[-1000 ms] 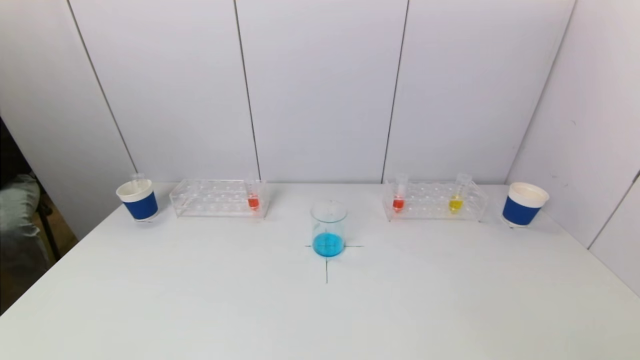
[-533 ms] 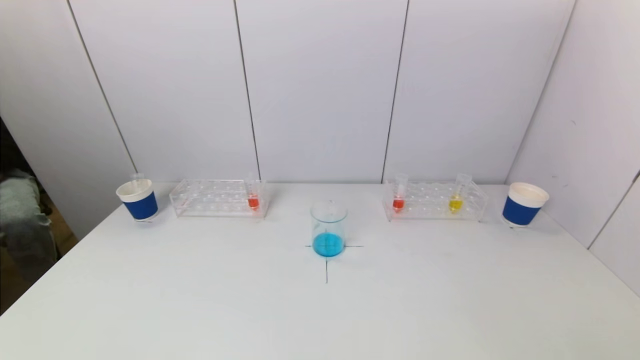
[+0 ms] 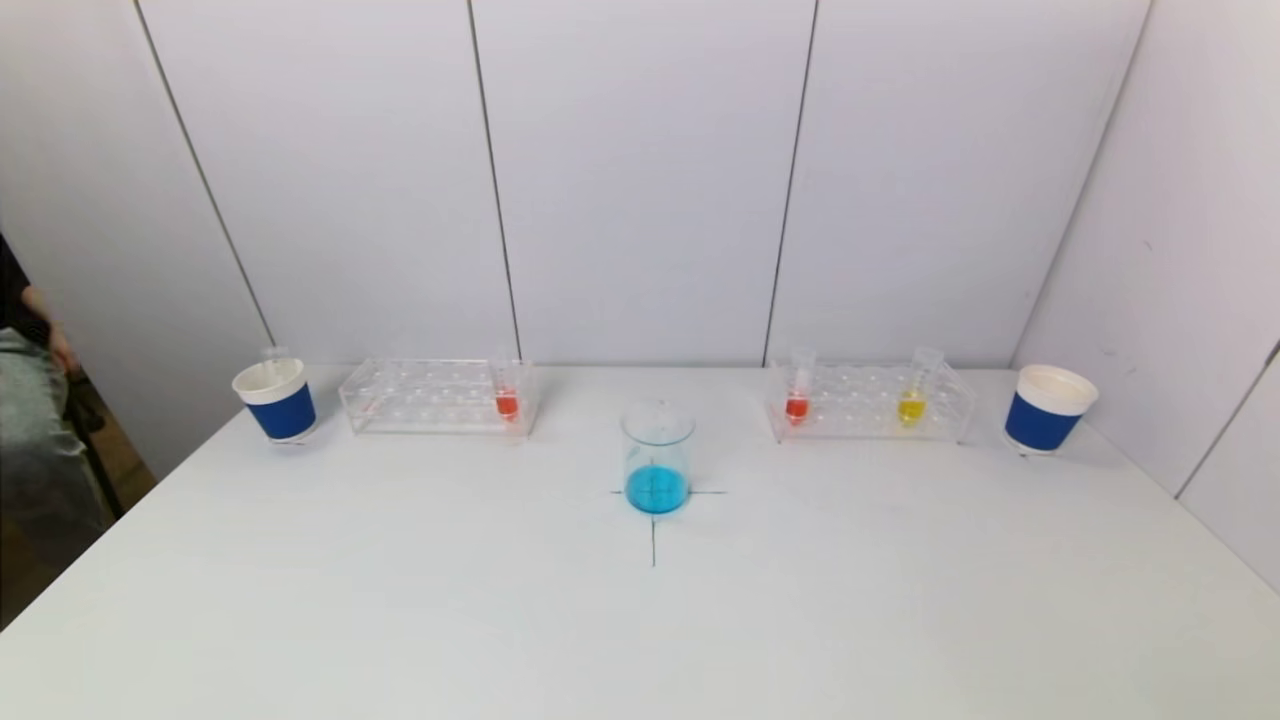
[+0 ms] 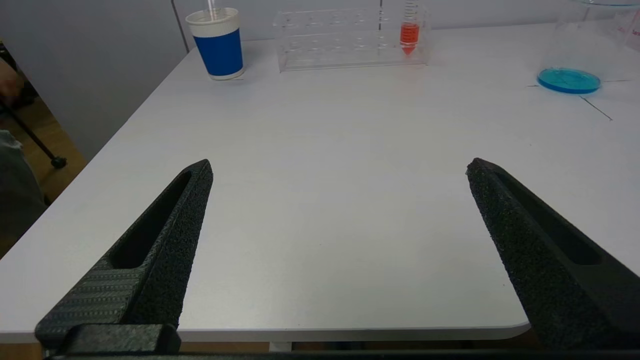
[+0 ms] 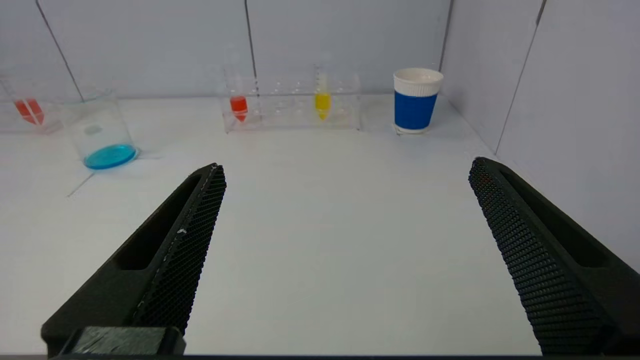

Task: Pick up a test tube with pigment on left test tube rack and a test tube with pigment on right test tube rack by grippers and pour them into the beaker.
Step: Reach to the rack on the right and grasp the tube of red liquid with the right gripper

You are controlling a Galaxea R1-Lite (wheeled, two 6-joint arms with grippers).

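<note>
A clear beaker (image 3: 657, 455) with blue liquid stands on a cross mark at the table's middle. The left test tube rack (image 3: 436, 396) holds one tube with red pigment (image 3: 507, 395) at its inner end. On the right test tube rack (image 3: 868, 402) stand a red-pigment tube (image 3: 797, 398) and a yellow-pigment tube (image 3: 912, 398). My left gripper (image 4: 339, 167) is open over the table's near edge, far from the rack (image 4: 350, 37). My right gripper (image 5: 346, 167) is also open, empty, well short of its rack (image 5: 292, 105). Neither gripper shows in the head view.
A blue-and-white paper cup (image 3: 277, 400) stands left of the left rack with an empty tube in it. Another such cup (image 3: 1047, 408) stands right of the right rack. A person (image 3: 30, 420) is at the far left beside the table. Walls close the back and right.
The person at the far left edge has shifted. Nothing on the table has moved.
</note>
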